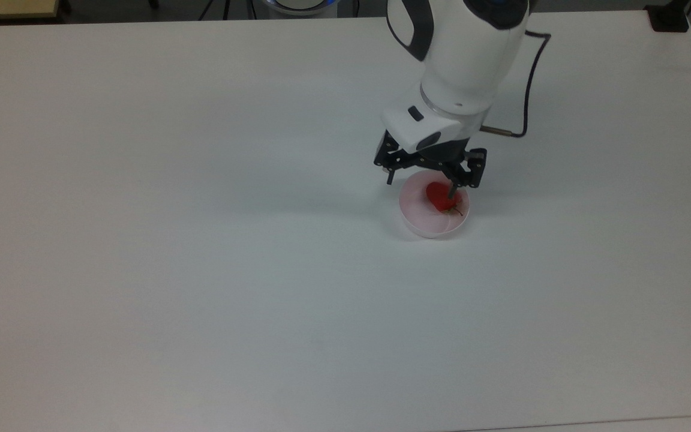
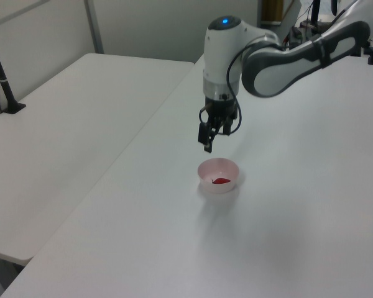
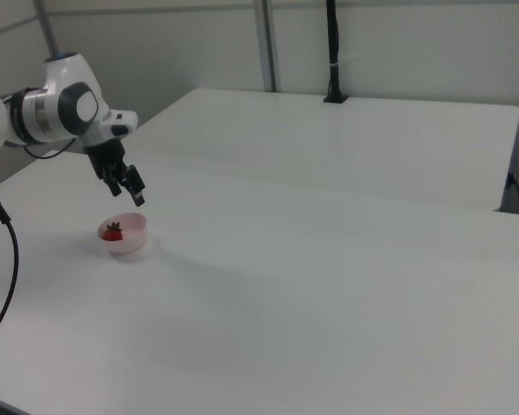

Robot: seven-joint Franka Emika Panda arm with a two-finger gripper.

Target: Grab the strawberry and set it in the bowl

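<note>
Top view: the black two-finger gripper [image 1: 422,182] on the white arm is seen at 12 o'clock of the small round pale pink translucent plastic bowl [image 1: 417,222], fingers spread wide, nothing held. The small glossy red toy strawberry [image 1: 439,196] is lying inside the bowl, toward its 1 o'clock side. Left view: the gripper [image 2: 209,138] is hung apart above the bowl [image 2: 218,185], which sits on the plain white table [image 2: 298,205]; the strawberry [image 2: 221,181] is seen inside.
</note>
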